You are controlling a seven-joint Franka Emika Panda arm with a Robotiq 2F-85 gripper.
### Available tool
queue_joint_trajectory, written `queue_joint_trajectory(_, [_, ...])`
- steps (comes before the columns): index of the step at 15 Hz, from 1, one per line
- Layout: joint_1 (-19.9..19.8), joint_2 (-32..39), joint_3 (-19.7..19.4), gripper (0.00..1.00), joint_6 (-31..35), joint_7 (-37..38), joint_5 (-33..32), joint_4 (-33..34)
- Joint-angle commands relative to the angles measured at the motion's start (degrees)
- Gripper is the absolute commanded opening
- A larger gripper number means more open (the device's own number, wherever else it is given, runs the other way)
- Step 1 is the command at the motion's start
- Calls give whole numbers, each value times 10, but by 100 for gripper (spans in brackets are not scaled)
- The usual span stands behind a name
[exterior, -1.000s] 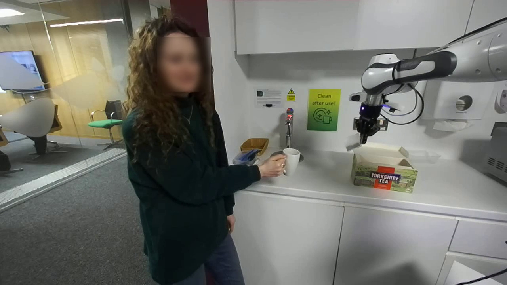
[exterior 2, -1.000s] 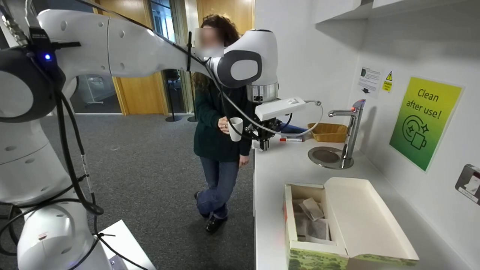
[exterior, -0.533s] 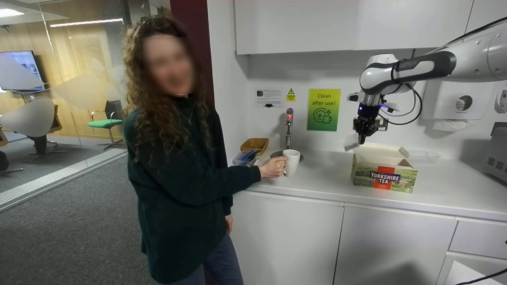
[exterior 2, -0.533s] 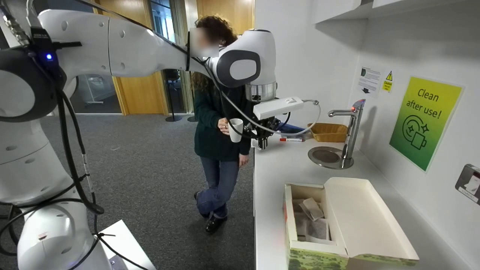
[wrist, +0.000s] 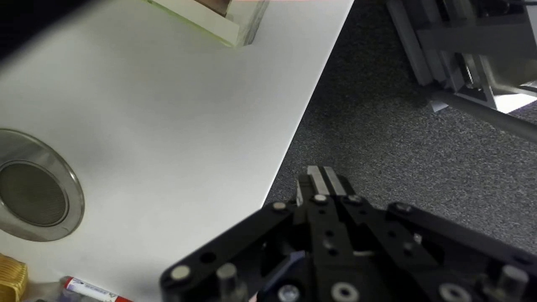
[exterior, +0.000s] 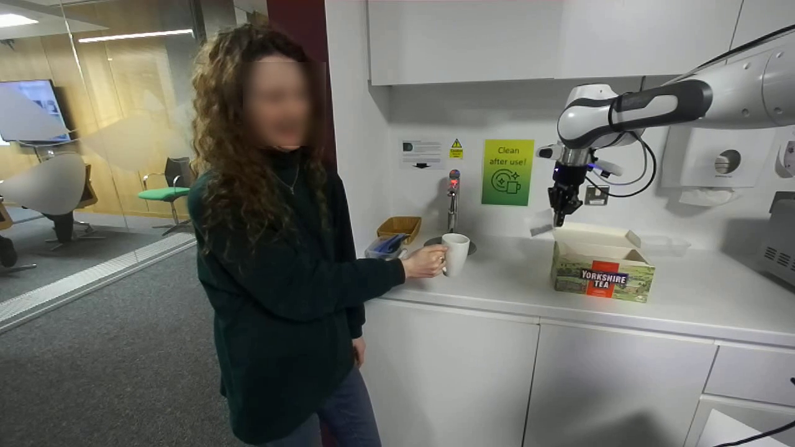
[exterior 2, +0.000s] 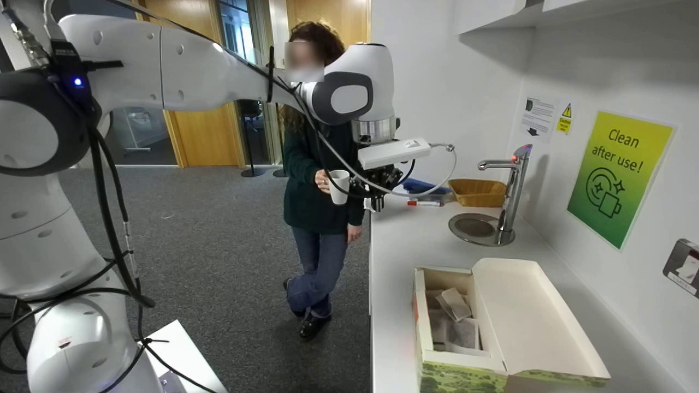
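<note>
My gripper point(exterior: 559, 222) hangs pointing down over the counter, its fingers pressed together. A pale, thin tea bag point(exterior: 541, 222) sticks out from the fingertips on the side toward the woman. In the wrist view the fingertips point(wrist: 317, 180) lie almost against each other; the bag cannot be made out there. A white mug point(exterior: 456, 254) is held upright by its handle in the woman's hand point(exterior: 425, 261), apart from the gripper. The open Yorkshire Tea box point(exterior: 568, 270) stands below and beyond the gripper, its lid folded back. More tea bags point(exterior 2: 456, 304) lie inside it.
A tap point(exterior 2: 513, 188) rises over a round drain point(exterior 2: 475, 226) by the wall. Beside it are a wicker basket point(exterior 2: 478, 192), a red-capped marker point(exterior 2: 425, 203) and a blue-filled tub point(exterior: 386, 245). Wall cabinets point(exterior: 528, 43) overhang the counter point(wrist: 168, 126).
My arm has moved a little toward the woman and her mug, carrying the tea bag. She has turned her head, and her mug has shifted slightly. The tea box stays put.
</note>
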Motion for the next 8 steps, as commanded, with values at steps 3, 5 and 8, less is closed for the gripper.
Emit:
queue_joint_trajectory(3, [13,-23,11,0,5,-3,-1,-6])
queue_joint_trajectory(5, [16,-23,13,0,4,-6,1,-5])
queue_joint_trajectory(8, [20,-25,15,0,4,-10,3,-4])
